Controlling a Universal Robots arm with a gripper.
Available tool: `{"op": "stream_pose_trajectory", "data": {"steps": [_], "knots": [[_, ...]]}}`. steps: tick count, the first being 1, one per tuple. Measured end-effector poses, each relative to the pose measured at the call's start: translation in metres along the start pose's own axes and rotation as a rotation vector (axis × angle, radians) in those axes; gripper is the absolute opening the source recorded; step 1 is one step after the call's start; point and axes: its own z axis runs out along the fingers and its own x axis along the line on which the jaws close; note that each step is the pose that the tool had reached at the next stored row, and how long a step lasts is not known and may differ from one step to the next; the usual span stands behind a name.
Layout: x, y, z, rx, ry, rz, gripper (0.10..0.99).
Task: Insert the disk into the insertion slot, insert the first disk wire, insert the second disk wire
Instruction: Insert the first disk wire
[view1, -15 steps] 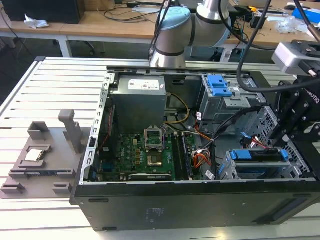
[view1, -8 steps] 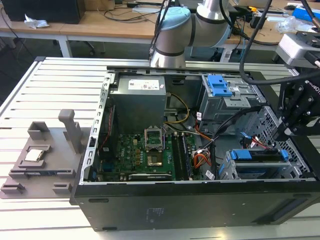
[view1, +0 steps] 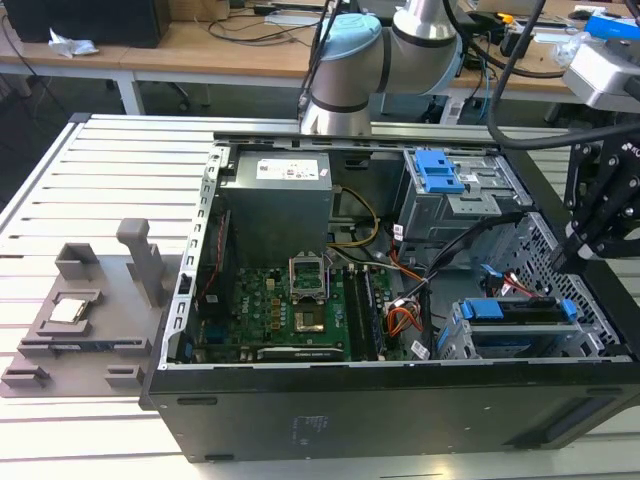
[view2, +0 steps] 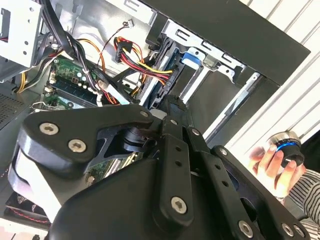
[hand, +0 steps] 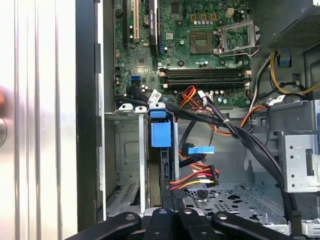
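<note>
The case (view1: 400, 420) lies on its side with the open face up, probably so that the arm can reach the slot (view1: 455, 342) from above. The disk (view1: 515, 312) sits already inside this slot, in the corner of the case at the exterior view's right. In the first wrist view it stands on its narrow edge between the silver walls, and its blue carrier seems to guide it along them. The disk body looks dark and thin there, with a bright blue tab at the end nearest the board (hand: 200, 50). The gripper (hand: 170, 206) hangs directly over the disk's other end, in line with it. It is closed and not holding the disk. The wires (hand: 196, 178), red, yellow and black, lie loose just beside the disk and look not yet plugged in.
</note>
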Motion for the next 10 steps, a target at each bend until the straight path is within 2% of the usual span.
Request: {"op": "stream_pose_trajectory", "data": {"steps": [10], "knots": [[0.0000,0.0001,-0.0009,0.000,-0.0002,0.000,0.106]]}}
